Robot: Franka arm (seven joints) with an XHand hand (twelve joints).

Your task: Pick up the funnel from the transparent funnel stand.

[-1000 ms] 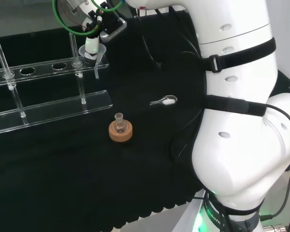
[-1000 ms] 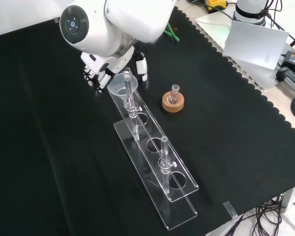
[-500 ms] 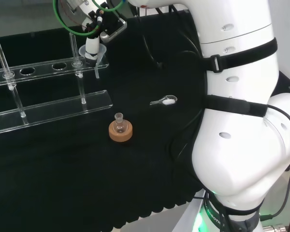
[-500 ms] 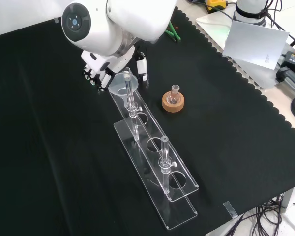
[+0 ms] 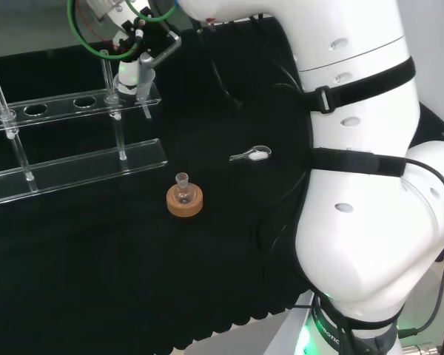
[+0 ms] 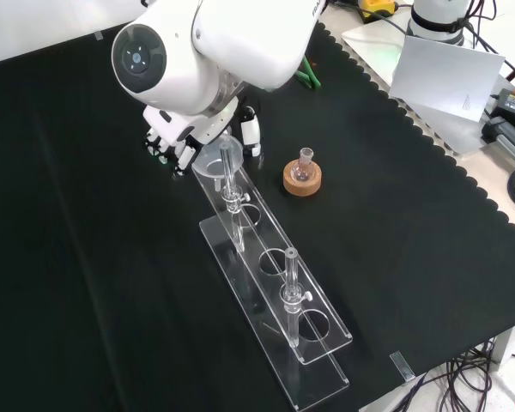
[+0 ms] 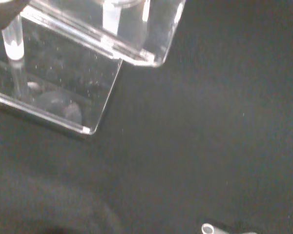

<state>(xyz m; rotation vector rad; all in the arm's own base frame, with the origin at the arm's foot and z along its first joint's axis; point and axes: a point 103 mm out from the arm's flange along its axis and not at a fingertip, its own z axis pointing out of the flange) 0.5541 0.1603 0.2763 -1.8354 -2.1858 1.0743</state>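
Resting in the end hole of the transparent funnel stand (image 6: 275, 287) on the black-clothed tabletop (image 6: 412, 223), the funnel (image 6: 213, 160) is enclosed by the curled fingers of the robot hand (image 6: 178, 142), and lifting is judged not yet done.

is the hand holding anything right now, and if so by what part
The hand is closed around the funnel, gripping it at the wide rim of the cone. The funnel sits at the end hole of the clear stand.
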